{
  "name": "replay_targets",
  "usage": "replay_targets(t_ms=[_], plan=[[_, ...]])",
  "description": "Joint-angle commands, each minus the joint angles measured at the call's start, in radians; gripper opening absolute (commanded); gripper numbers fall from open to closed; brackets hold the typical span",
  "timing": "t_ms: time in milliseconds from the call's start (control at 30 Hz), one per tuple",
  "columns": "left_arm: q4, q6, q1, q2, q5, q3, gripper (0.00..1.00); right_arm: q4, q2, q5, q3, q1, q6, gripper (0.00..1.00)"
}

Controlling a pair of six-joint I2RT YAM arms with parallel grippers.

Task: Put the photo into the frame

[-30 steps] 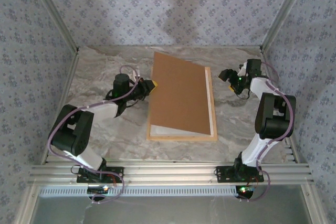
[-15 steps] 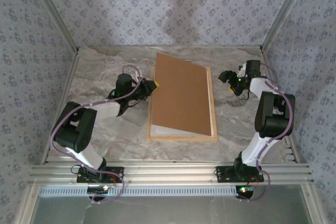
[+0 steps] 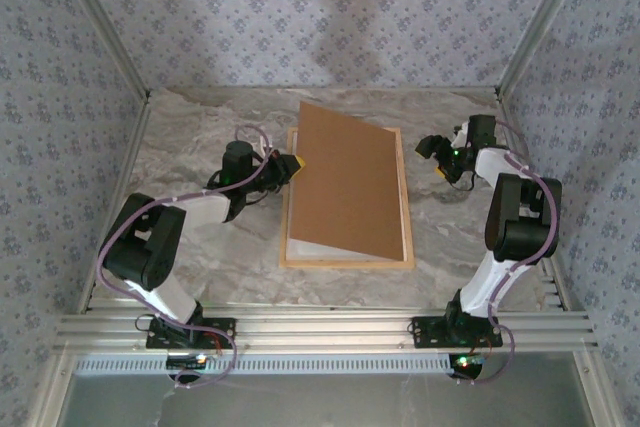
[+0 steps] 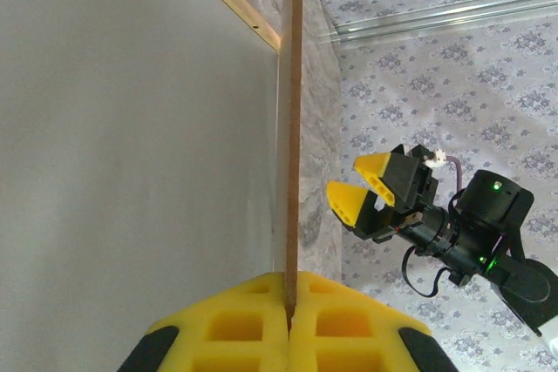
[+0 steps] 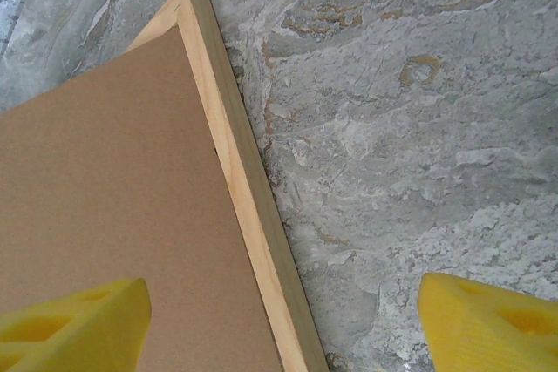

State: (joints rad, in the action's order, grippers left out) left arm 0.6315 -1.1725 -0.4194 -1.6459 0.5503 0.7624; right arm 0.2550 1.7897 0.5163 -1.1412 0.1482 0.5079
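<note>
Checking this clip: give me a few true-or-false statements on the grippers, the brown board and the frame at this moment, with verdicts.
1. The left gripper is shut on the left edge of the brown backing board. True.
2. The backing board lies flat inside the frame. False: it is tilted, with its left edge raised by the gripper and its right side low against the frame's right rail.
3. The right gripper is clamped on the frame's right rail. False: its fingers stand wide open, off to the right of the frame, and hold nothing.
4. The frame lies flat on the table. True.
</note>
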Motion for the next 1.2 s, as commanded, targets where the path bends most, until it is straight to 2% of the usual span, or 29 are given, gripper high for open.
replay_targets(t_ms=[0,567,967,1167], plan=[[0.081,-0.010,-0.005,0.011,0.029,0.018,0.00,0.016,0.016,0.013,0.002,0.003,-0.017,0.82],[0.104,0.001,-0.025,-0.038,0.000,0.016,0.02,0.015,0.027,0.013,-0.002,-0.008,-0.017,0.82],[0.023,0.098,-0.029,-0.063,-0.047,0.016,0.24,0.014,0.034,0.014,-0.003,-0.016,-0.017,0.82],[-0.052,0.181,-0.029,-0.083,-0.070,0.033,0.42,0.013,0.040,0.015,-0.004,-0.019,-0.019,0.82]])
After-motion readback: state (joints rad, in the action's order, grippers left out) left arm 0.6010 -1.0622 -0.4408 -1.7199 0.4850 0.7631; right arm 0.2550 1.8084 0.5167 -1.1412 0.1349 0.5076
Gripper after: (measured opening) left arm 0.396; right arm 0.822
